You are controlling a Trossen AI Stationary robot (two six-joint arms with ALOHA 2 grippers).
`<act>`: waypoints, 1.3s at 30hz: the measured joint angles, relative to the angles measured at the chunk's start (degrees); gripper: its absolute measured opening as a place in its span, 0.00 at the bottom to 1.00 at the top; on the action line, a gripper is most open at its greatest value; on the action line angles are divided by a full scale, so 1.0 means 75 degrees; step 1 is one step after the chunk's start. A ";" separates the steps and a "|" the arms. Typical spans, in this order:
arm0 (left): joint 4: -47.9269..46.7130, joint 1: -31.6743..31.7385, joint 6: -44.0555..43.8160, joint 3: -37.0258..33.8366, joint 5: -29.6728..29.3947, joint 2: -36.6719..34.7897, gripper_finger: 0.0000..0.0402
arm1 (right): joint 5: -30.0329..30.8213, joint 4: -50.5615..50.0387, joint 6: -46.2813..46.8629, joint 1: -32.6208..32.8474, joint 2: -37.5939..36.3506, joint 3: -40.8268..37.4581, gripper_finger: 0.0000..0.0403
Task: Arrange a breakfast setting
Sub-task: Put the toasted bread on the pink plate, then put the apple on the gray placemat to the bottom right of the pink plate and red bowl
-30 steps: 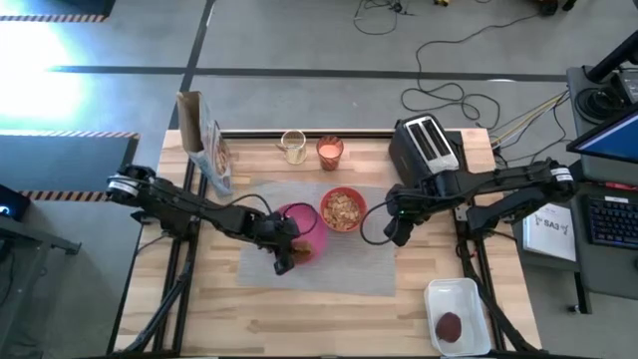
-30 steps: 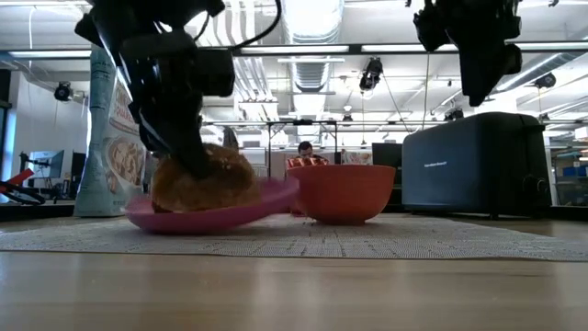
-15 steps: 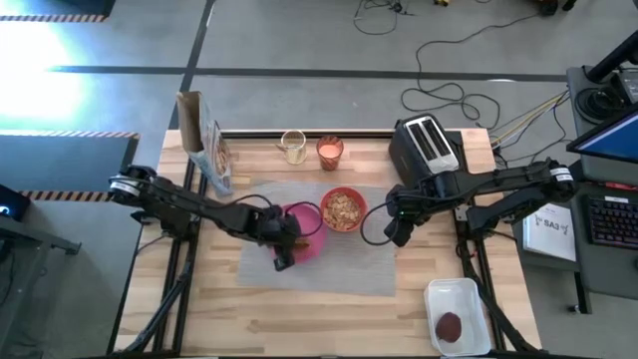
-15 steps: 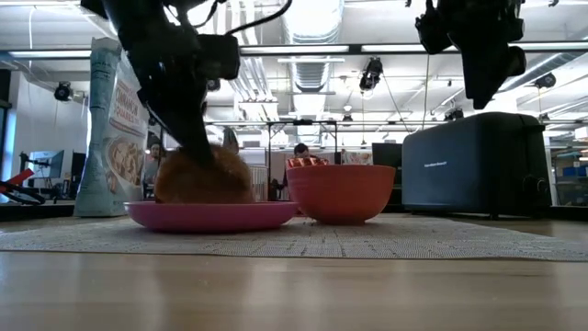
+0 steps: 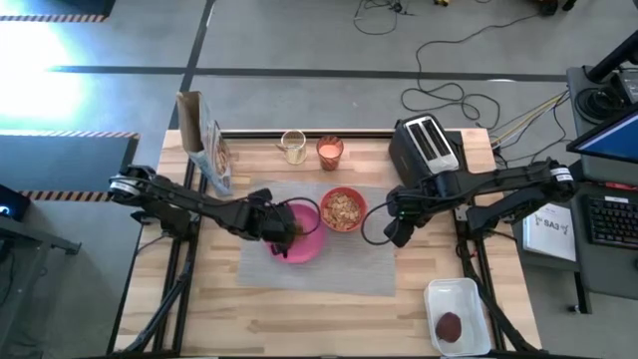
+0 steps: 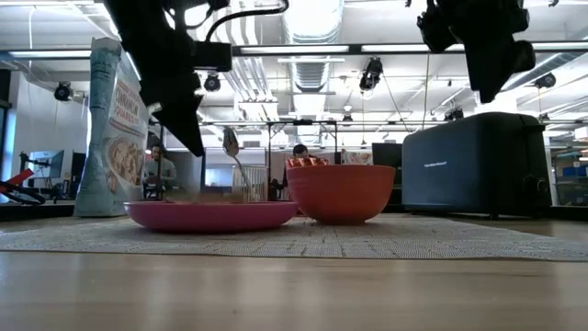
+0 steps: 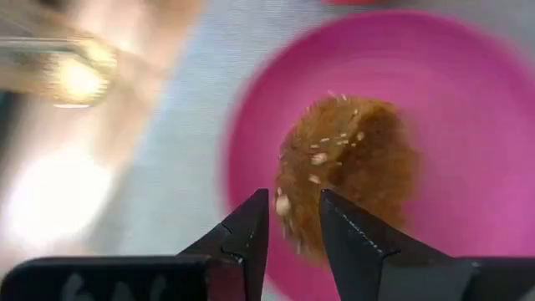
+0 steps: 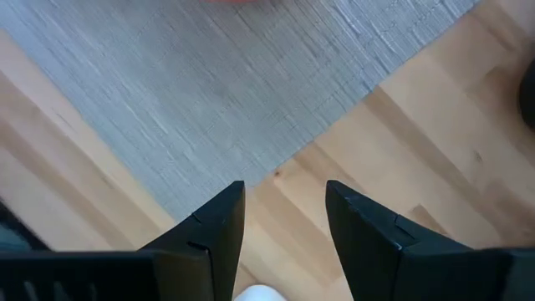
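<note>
A toast slice [image 7: 351, 167] lies flat on the round pink plate [image 5: 311, 244], which sits on the grey placemat [image 5: 339, 267]. My left gripper [image 7: 294, 213] hangs open just above the toast's edge and touches nothing; in the low view it is clear of the plate [image 6: 211, 216]. The red bowl [image 5: 343, 209], holding cereal, stands on the mat next to the plate. The glass of orange drink [image 5: 330, 152] stands behind the mat. The dark red patty [image 5: 450, 325] lies in a white tray at the near right. My right gripper [image 5: 397, 229] hangs open and empty over the mat's right edge.
A black toaster [image 5: 427, 145] stands at the far right and a cereal bag [image 5: 204, 145] at the far left. A glass of pale liquid [image 5: 293, 147] stands beside the orange one, with a spoon [image 6: 231, 147] showing upright there in the low view. Bare wood lies along the near edge.
My left gripper has let go of the toast and gone up and a little toward the far edge. The toast, held upright on the plate before, has fallen flat. The plate, tipped up on one side a second ago, lies level.
</note>
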 joint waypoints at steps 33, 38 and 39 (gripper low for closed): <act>0.2119 -0.0058 0.2530 0.0828 -0.0127 0.0003 0.24 | -0.1713 0.0345 0.8442 0.5452 0.1394 0.0551 0.40; 0.2452 -0.0056 0.2862 0.0900 -0.0123 0.0003 0.24 | -0.2549 0.0453 0.8601 0.5596 0.2098 0.0681 0.44; 0.2488 -0.0052 0.2919 0.0901 -0.0125 0.0003 0.24 | -0.2599 0.0450 0.8763 0.5604 0.2193 0.0688 0.45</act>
